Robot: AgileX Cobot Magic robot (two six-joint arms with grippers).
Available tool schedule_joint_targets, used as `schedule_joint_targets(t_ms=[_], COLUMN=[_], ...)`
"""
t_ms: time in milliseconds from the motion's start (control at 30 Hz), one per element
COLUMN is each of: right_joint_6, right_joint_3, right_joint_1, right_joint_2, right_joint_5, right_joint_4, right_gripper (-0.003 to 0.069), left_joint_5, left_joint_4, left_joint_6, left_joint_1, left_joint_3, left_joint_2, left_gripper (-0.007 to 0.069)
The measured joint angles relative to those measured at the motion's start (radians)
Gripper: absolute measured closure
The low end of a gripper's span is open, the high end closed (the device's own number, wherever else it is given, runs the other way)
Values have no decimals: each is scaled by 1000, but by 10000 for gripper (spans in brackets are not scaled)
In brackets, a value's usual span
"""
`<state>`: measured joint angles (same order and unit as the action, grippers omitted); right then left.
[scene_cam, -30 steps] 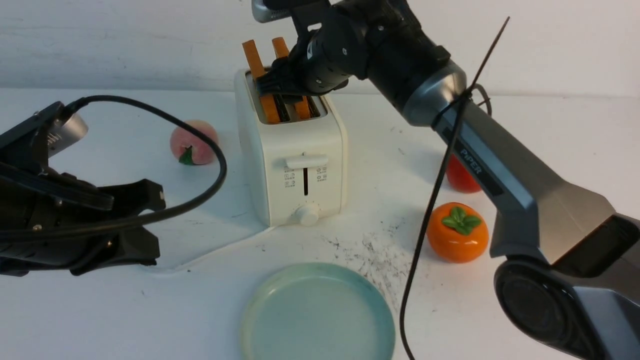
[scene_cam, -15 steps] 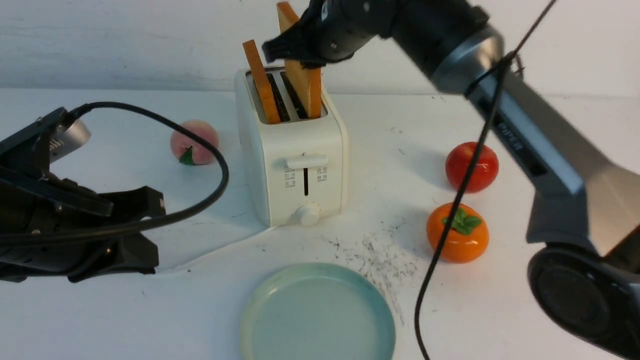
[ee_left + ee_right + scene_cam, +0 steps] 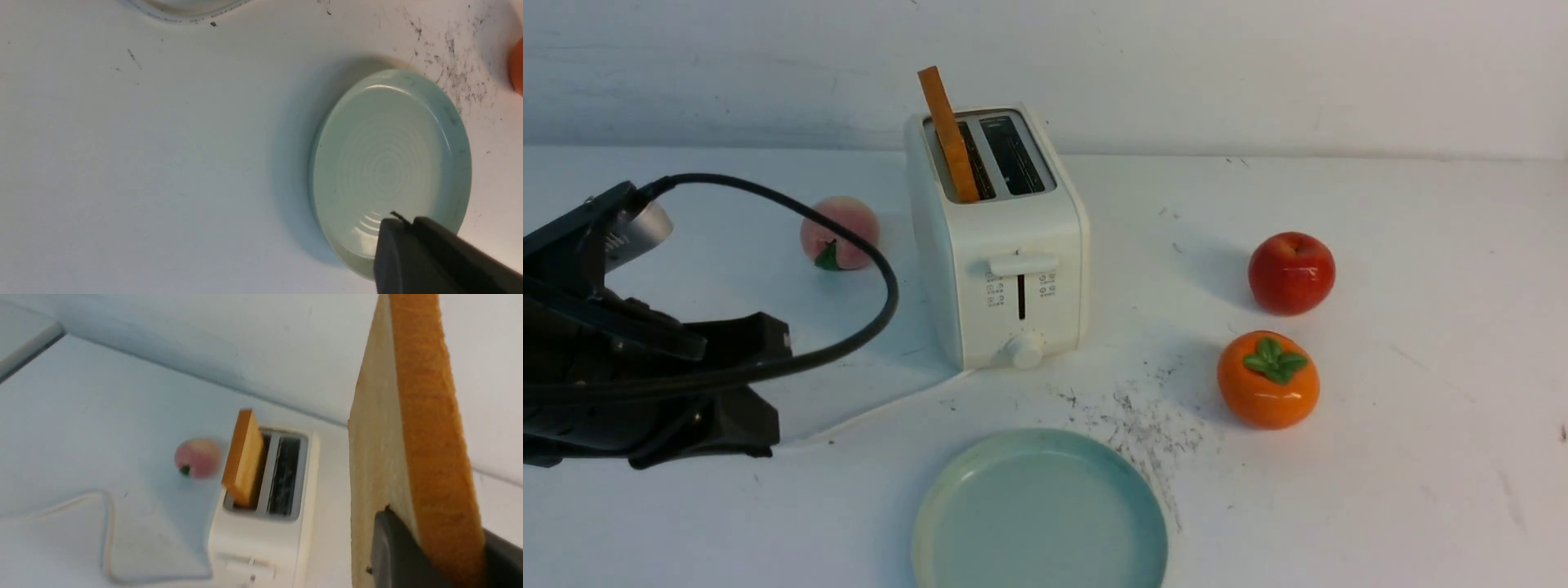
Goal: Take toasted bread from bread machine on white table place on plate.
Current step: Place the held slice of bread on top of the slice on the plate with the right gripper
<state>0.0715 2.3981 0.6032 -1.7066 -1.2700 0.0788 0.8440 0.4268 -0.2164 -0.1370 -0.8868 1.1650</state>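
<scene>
The left tool (image 3: 410, 237) is hovering closed and empty just left of the plate (image 3: 1037, 523). One slice (image 3: 947, 135) is leaning in the left slot of the bread machine (image 3: 1013, 261). The right tool (image 3: 445, 559) is gripping the other slice (image 3: 408, 437) edge-up, golden-faced and brown-crusted, apparently high above the surface (image 3: 1421, 327), with the plate lying nearer and below.

A plain white wall (image 3: 1258, 73), faintly smudged, rises behind the scuffed white desk (image 3: 1421, 457) under soft, even light.

White table (image 3: 1421, 457): bread machine (image 3: 1001, 269), plate (image 3: 1039, 514), fruits (image 3: 1291, 272).
</scene>
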Motion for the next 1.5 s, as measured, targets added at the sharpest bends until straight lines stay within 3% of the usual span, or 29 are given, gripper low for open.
schedule_joint_targets(t_ms=[133, 300, 433, 533, 633, 733, 867, 1500], right_joint_6=[-6, -87, -251, -404, -526, -727, -847, -878], right_joint_3=[-323, -914, -1244, -1372, -1404, -1410, -1410, -1405], right_joint_1=[0, 0, 0, 0, 0, 0, 0, 0], right_joint_2=[154, 320, 318, 297, 277, 245, 231, 28], right_joint_5=[2, 33, 241, 371, 428, 501, 582, 691], right_joint_4=[-79, -242, -487, -683, -803, -967, -1040, -1080], right_gripper=[546, 546, 546, 546, 546, 546, 546, 546], left_joint_5=[3, 3, -2, -4, -4, -4, -4, -4], left_joint_4=[-1, -2, -2, -2, -2, -2, -2, -2], left_joint_6=[0, 0, 0, 0, 0, 0, 0, 0], left_joint_1=[0, 0, 0, 0, 0, 0, 0, 0], left_joint_3=[0, 0, 0, 0, 0, 0, 0, 0], left_joint_2=[0, 0, 0, 0, 0, 0, 0, 0], left_gripper=[604, 599, 594, 589, 589, 589, 587, 568])
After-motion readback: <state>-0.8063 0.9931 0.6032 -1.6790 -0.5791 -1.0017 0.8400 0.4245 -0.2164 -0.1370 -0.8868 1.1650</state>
